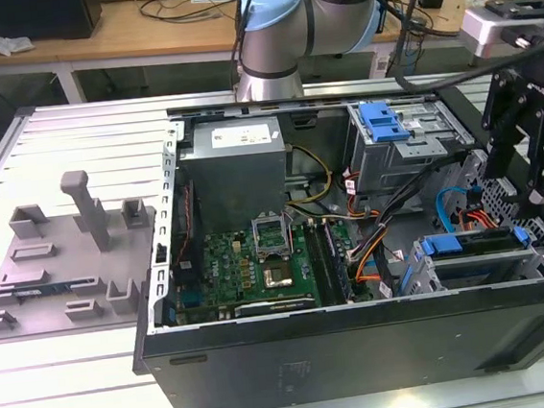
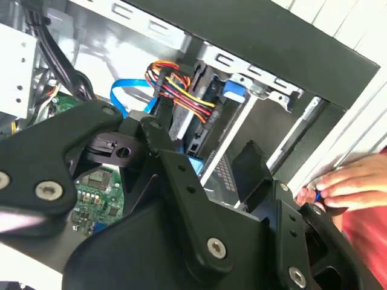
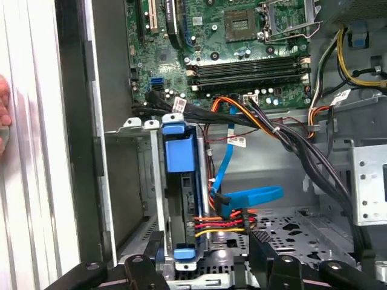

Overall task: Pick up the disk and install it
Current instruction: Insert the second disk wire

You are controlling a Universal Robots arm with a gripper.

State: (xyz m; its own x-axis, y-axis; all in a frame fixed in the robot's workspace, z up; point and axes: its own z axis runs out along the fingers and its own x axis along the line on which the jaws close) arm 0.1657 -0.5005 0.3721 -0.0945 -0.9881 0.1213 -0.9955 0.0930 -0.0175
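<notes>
Exterior view: the open computer case (image 1: 363, 349) lies on its side on the slatted worktop (image 1: 38, 381), motherboard (image 1: 258, 263) facing up; the arm stands behind it, and the black tool (image 1: 526, 141) hangs over the case's end at the exterior view's right.
Disk: seated on edge in the drive cage (image 1: 480, 266) at the case's near corner on the exterior view's right, blue carrier frame uppermost; in the first wrist view the disk (image 3: 179, 199) sits in its slot with a blue tab at each end.
Cabling: a red, yellow and black power bundle (image 3: 221, 222) and a blue ribbon cable (image 3: 248, 196) run to the drive's side.
Tool state: fingers spread apart with nothing between them; the pads (image 3: 263, 244) hover just above the cage.
Bystander: a person's hand (image 2: 344, 187) rests on the case edge beside the bay.
Doing it well: judging from the seating, keep descent slow, stay square to the carrier, avoid snagging wires, and keep clear of that hand.
</notes>
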